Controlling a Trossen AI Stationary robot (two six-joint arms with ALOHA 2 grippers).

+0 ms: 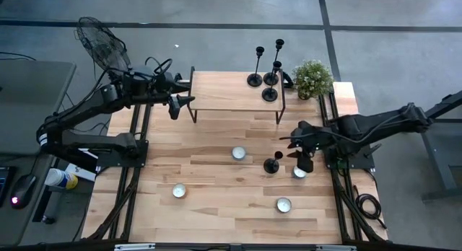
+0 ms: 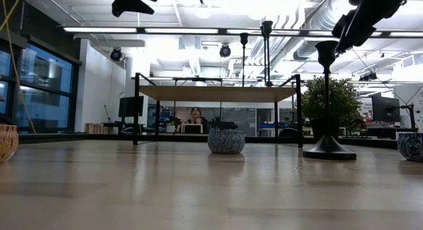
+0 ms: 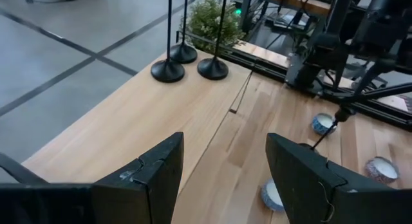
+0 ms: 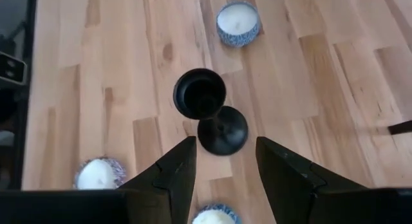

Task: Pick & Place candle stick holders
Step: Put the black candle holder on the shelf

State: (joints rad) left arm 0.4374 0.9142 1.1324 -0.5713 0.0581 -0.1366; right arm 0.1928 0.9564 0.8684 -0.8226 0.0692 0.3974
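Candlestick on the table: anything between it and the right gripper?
Nothing visible. The right gripper hangs open directly above the lone candlestick, its top cup showing just ahead of the fingers. The nearest tealights sit apart on the table, clear of a straight descent.

Wooden table [image 1: 216, 208] carries a raised shelf [image 1: 224, 92] along its far edge. Potted plant [image 1: 312, 78] stands at the far right corner, just beside the shelf's right end. Four tealights [image 1: 239, 153] on the table: one near centre, one toward the right edge [image 1: 299, 172], one toward the near left [image 1: 179, 191], one toward the near right [image 1: 283, 205]. All well apart. Wire fan [image 1: 97, 40] stands on the floor beyond the far left corner.
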